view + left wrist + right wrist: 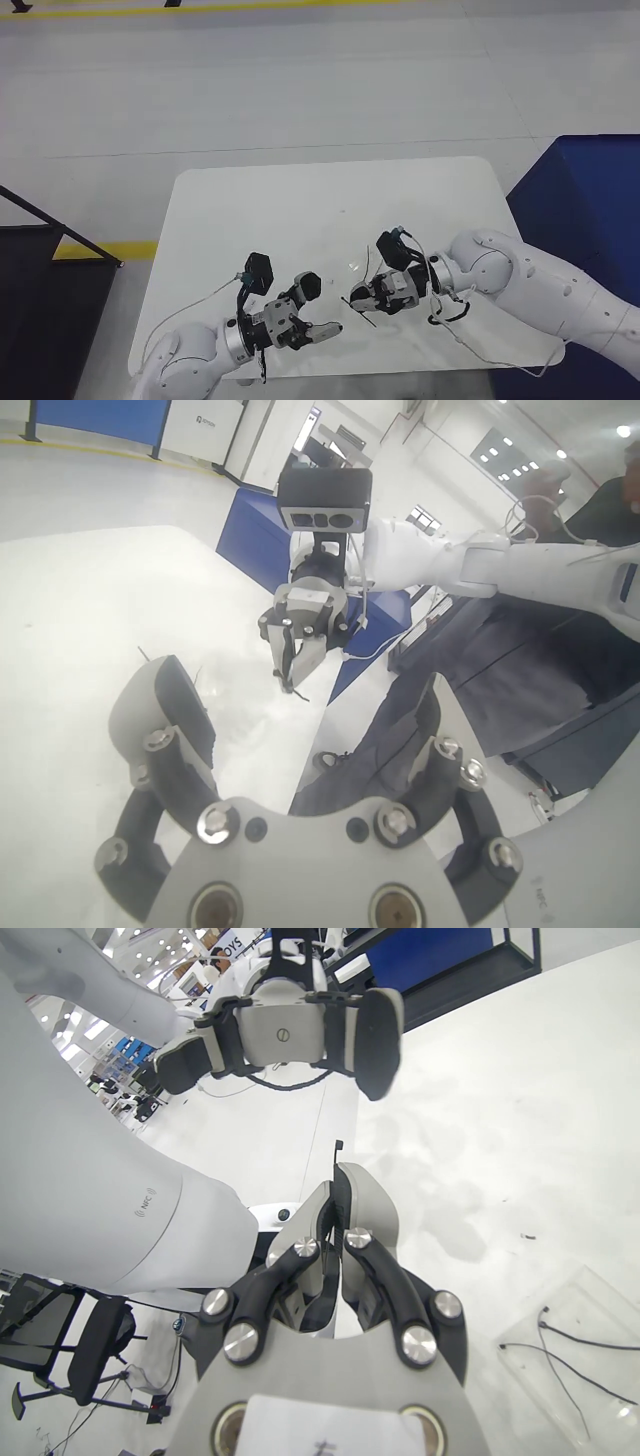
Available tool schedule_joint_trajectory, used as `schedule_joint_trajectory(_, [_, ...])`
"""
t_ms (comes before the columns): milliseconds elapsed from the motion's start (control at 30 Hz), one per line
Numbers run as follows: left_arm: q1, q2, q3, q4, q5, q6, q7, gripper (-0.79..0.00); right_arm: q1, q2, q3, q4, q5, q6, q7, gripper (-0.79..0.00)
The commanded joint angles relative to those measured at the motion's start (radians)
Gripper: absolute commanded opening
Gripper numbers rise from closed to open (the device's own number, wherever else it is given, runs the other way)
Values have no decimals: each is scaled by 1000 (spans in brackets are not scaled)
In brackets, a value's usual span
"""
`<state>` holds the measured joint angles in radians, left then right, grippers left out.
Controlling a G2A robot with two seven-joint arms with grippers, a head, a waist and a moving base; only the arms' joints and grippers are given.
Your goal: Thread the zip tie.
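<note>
Held item: a zip tie [358,308] [338,1153] [299,695], a thin black strip that ran straight and formed no loop.
Grip: it was pinched between the closed fingers of the right gripper [362,298] [336,1178].
Ends: a short length with a small squared tip stuck out past the fingertips, and the rest trailed out the other side.
Pose: it lay slanted, well above the white table [250,200] near its front edge; it did not touch the table.
Others: spare ties [575,1339], also thin and black, lay loosely curved in a clear tray [595,1278] below and to one side of the gripper.
</note>
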<state>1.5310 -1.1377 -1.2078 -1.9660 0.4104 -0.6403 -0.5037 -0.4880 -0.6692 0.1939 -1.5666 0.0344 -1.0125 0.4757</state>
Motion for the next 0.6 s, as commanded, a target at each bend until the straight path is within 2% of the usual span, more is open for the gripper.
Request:
schedule_joint_trajectory(0, [-35,1,3,9,30,13,-29,-413,-6,1,8,-2,10,0,16,-785])
schedule_joint_trajectory(200, [-52,0,45,9,110,49,-43,-456,-18,4,38,-10,29,0,60,-785])
schedule_joint_trajectory(300, [-52,-1,63,10,147,64,-23,-517,-27,5,53,-17,38,0,75,-785])
schedule_joint_trajectory(400, [-56,-1,70,16,150,66,-13,-634,-39,6,67,-20,40,0,86,-785])
schedule_joint_trajectory(467, [-56,0,72,16,152,67,-10,-668,-47,5,76,-18,42,0,90,-785])
schedule_joint_trajectory(500, [-55,0,73,15,151,66,-11,-714,-51,5,81,-17,42,0,92,-785])
schedule_joint_trajectory(567, [-53,2,71,13,151,63,-10,-745,-58,4,90,-15,42,0,95,-785])
